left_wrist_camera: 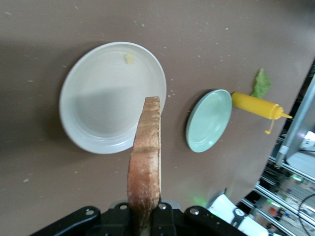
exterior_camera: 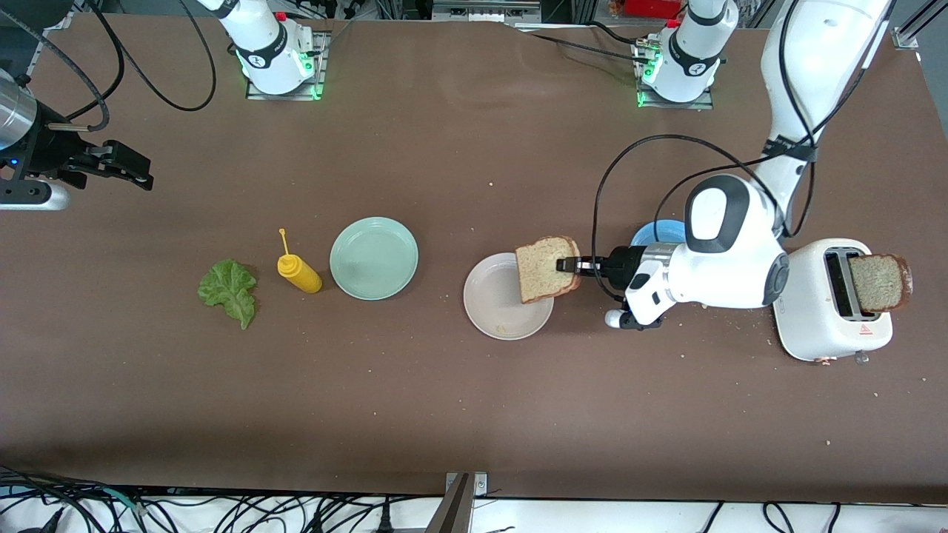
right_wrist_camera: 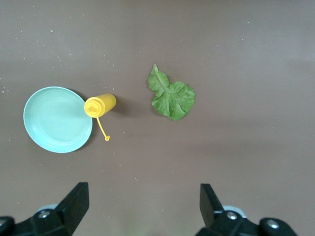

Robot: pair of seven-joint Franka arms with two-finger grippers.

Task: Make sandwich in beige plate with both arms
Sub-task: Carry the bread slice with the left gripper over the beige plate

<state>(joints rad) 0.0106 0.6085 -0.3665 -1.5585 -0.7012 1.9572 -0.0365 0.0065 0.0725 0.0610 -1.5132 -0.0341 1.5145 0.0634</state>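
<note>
The left claw (exterior_camera: 576, 265) is clamping one bread slice (exterior_camera: 546, 268) by its crust edge, carrying it on edge over the beige plate (exterior_camera: 498, 305). In the left wrist view the slice (left_wrist_camera: 145, 162) is pointing its long axis straight out from the claw, with the plate (left_wrist_camera: 98, 98) lying directly beneath its tip, so lowering and tipping it flat looks like the coming move. A second slice (exterior_camera: 878, 282) is standing in the toaster (exterior_camera: 822, 311), past the left arm's wrist. The right claw (exterior_camera: 122, 166) is waiting with fingers spread apart above the tabletop (exterior_camera: 474, 414); it is the one closer to the lettuce leaf (exterior_camera: 229, 290), which is lying beside the mustard bottle (exterior_camera: 298, 272) and mint-green plate (exterior_camera: 374, 257).
</note>
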